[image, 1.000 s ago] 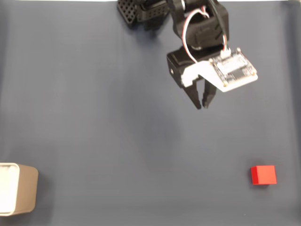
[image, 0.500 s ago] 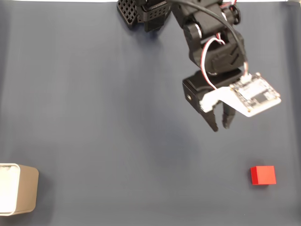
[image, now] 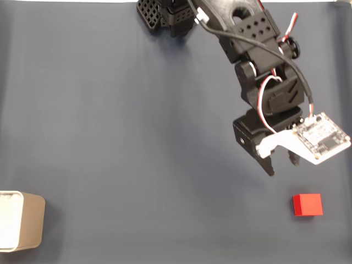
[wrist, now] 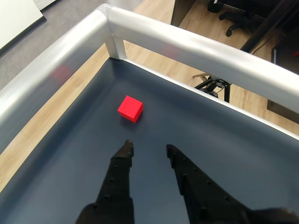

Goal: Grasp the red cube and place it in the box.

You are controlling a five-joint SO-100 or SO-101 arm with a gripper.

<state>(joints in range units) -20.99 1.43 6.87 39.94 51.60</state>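
Dark mat (image: 110,137) — gripper (wrist: 148,146) jaws slightly apart, empty.

Black arm reaching from the worktop's top edge toward its lower right corner in the fixed view. Pincer (image: 281,166) points downward, holding nothing. In the wrist view the pincer (wrist: 148,148) shows two dark fingers (wrist: 122,162) slightly parted, tips apart.

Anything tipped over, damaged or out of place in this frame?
Nothing stands out. The red cube sits flat on the dark mat, the box stands upright at the fixed view's left edge, and the gripper hangs open and empty, short of the cube.
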